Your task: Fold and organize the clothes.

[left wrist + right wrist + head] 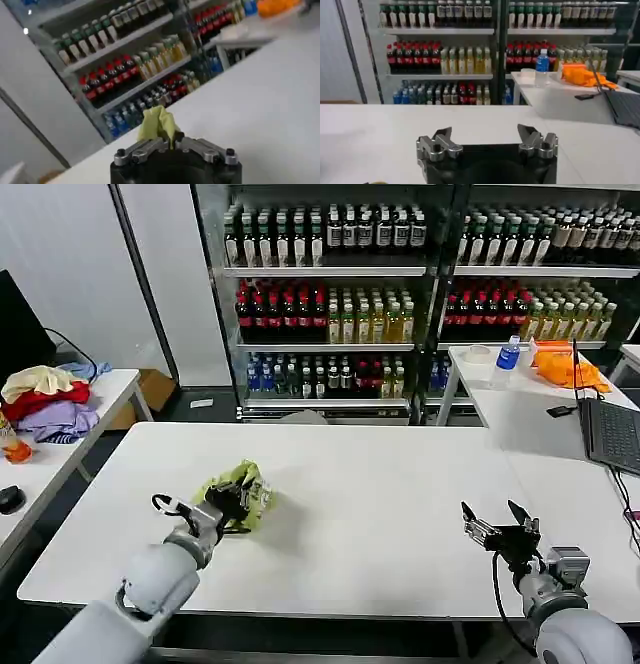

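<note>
The left gripper (236, 502) pinches the crumpled T-shirt (240, 489) (nothing folded yet), while the right gripper (497, 522) waits open and empty.

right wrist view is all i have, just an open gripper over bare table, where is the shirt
Observer: The lime T-shirt lies crumpled on the white table, on the robot's left side.
Operator: is the left arm on it
Observer: Yes, the left gripper is shut on a fold of it; the left wrist view shows fabric pinched between the fingers.
Operator: and my right gripper, close to it
Observer: No, the right gripper hovers open near the table's front right, well apart from the shirt.
</note>
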Controlling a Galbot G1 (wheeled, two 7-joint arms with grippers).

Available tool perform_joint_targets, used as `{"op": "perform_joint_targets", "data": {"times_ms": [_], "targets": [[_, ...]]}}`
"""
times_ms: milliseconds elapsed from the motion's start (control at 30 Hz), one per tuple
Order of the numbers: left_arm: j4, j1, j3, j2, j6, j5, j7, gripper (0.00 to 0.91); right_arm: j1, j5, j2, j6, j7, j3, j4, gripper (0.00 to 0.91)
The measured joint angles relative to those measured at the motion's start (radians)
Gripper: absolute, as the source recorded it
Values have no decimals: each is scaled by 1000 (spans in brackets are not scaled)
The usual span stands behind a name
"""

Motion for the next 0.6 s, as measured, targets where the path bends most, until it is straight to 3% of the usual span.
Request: {"op": "perform_joint_targets", "data": {"times_ms": [300, 600], "targets": [[85, 4, -210, 157, 1, -261, 39, 20, 21, 1, 1, 0, -1, -13, -20, 907], [181, -6, -347, 359, -71, -77, 164, 20, 33, 2, 12, 6, -5, -15, -34, 907]]}}
